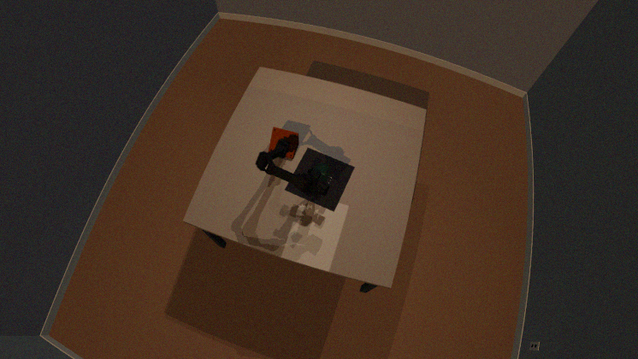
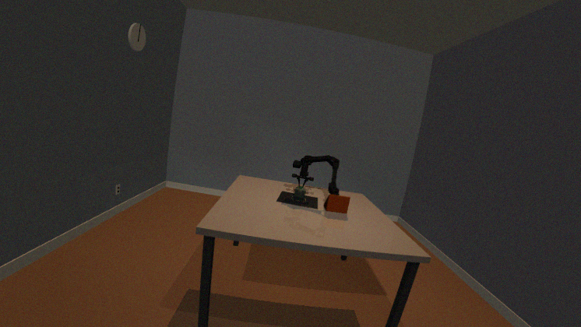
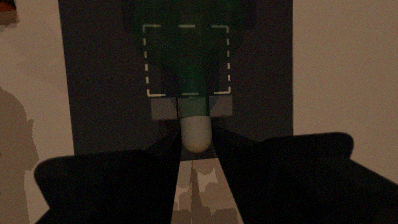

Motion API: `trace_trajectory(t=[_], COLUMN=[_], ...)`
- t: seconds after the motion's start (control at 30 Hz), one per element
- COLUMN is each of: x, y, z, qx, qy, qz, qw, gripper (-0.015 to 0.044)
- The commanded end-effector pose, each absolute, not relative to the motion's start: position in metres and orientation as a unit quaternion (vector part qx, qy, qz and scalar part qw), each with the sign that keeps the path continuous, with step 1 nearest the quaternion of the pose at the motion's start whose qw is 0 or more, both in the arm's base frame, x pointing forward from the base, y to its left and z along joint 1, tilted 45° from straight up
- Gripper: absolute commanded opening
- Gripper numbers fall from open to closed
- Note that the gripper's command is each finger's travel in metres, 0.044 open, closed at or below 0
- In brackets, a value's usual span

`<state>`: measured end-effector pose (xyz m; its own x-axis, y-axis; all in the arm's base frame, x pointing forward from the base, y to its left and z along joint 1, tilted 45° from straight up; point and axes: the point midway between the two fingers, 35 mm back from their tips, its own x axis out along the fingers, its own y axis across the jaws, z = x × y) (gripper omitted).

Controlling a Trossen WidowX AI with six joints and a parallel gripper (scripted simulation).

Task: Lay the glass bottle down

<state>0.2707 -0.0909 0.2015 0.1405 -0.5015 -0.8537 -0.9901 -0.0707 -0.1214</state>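
Observation:
The green glass bottle (image 1: 322,169) (image 2: 300,194) (image 3: 192,75) is over the dark mat (image 1: 333,203) (image 2: 284,198) (image 3: 100,75). In the wrist view its neck points toward my gripper and ends in a pale cap. My gripper (image 2: 301,187) (image 3: 196,132) is shut on the bottle at its neck end. The neck appears between the two grey blocks of the U-shaped rest (image 3: 163,108). The body overlaps the dashed outline (image 3: 222,93) and reaches past its far edge, out of the frame. The bottle's exact tilt and its height over the rest cannot be told.
An orange box (image 1: 277,133) (image 2: 339,203) (image 3: 6,6) stands beside the mat, near the arm's base. The mat lies on a pale table (image 1: 379,147) (image 2: 260,219). The arm casts shadows across the table. The scene is dim.

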Motion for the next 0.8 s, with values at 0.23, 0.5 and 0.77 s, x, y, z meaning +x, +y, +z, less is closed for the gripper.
trace_trajectory(t=[0.23,0.5,0.77], x=[0.271,0.271,0.272], y=[-0.098,-0.103,-0.107], z=[0.199,0.197,0.196], qx=[-0.655,-0.655,-0.655], qy=[0.569,0.570,0.570], qz=[0.325,0.324,0.323], qw=[0.375,0.375,0.375], gripper=[0.0101,0.0101,0.0101])
